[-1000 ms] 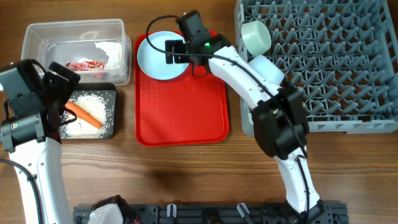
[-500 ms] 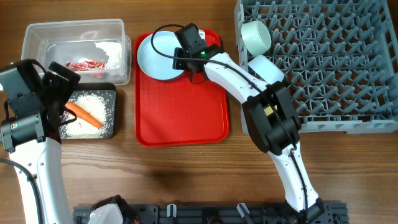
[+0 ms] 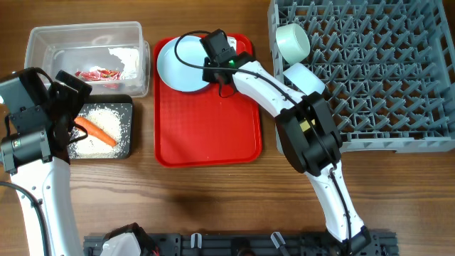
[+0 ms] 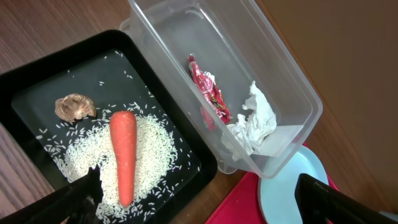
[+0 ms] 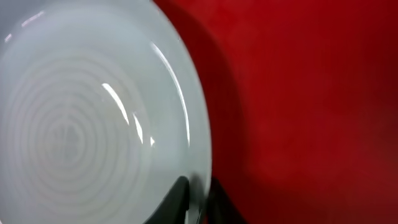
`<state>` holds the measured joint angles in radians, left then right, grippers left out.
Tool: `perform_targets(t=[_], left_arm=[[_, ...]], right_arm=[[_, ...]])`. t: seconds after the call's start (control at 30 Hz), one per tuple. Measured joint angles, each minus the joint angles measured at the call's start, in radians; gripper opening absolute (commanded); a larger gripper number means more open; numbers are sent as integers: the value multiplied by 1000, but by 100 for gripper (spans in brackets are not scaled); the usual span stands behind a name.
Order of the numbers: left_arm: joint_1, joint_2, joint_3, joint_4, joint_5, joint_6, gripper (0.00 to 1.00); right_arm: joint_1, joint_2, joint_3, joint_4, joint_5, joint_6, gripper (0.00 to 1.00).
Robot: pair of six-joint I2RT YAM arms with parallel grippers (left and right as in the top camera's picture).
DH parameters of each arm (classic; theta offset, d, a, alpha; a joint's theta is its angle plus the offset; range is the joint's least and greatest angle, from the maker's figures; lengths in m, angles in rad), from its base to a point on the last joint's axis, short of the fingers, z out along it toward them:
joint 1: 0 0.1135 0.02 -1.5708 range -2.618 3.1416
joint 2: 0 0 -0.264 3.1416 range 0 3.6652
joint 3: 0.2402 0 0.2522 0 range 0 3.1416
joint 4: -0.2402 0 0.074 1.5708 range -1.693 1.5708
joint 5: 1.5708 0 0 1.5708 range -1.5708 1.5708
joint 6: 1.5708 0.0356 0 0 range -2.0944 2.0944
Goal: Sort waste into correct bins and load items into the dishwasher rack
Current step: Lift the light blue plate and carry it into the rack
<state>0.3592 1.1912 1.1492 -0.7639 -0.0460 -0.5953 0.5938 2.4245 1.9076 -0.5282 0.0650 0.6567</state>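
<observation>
We see a wooden tabletop with a flat red serving tray near its middle, and we place everything else against that tray. The grey dishwasher rack fills the space to the tray's right, almost touching its right edge. A mint bowl lies tipped on the rack's corner nearest the tray, and a second pale bowl sits just below it, partly hidden by the right arm.

To the tray's left stands the clear plastic tub, level with the tray's far end. The shallow black tray lies just in front of the tub, also left of the red tray.

The round pale-blue plate rests on the red tray's far left corner. The right pincer is clamped on the plate's rim at the side toward the tray's middle, one finger over the plate and the other on the outer side of the rim. The left pincer hovers above the black tray, jaws spread wide and holding nothing.

In the black tray an orange carrot lies on scattered white rice, with a small brown scrap beside it. The tub holds a crumpled red-and-white wrapper and a wad of white paper.
</observation>
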Motion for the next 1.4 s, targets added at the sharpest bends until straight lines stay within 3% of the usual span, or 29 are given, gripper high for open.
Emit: perform_targets(t=[0.4, 0.77, 0.97, 1.2, 1.4], left_arm=[[0, 0, 0, 0, 0, 0, 100], [0, 0, 0, 0, 0, 0, 100], [0, 0, 0, 0, 0, 0, 100], [0, 0, 0, 0, 0, 0, 100], [0, 0, 0, 0, 0, 0, 100]], right_arm=[[0, -39, 46, -209, 6, -72, 4], [0, -213, 45, -270, 91, -158, 4], [-2, -357, 45, -348, 312, -176, 4], [-5, -492, 45, -437, 766, -175, 4], [-55, -550, 45, -485, 1043, -148, 4]])
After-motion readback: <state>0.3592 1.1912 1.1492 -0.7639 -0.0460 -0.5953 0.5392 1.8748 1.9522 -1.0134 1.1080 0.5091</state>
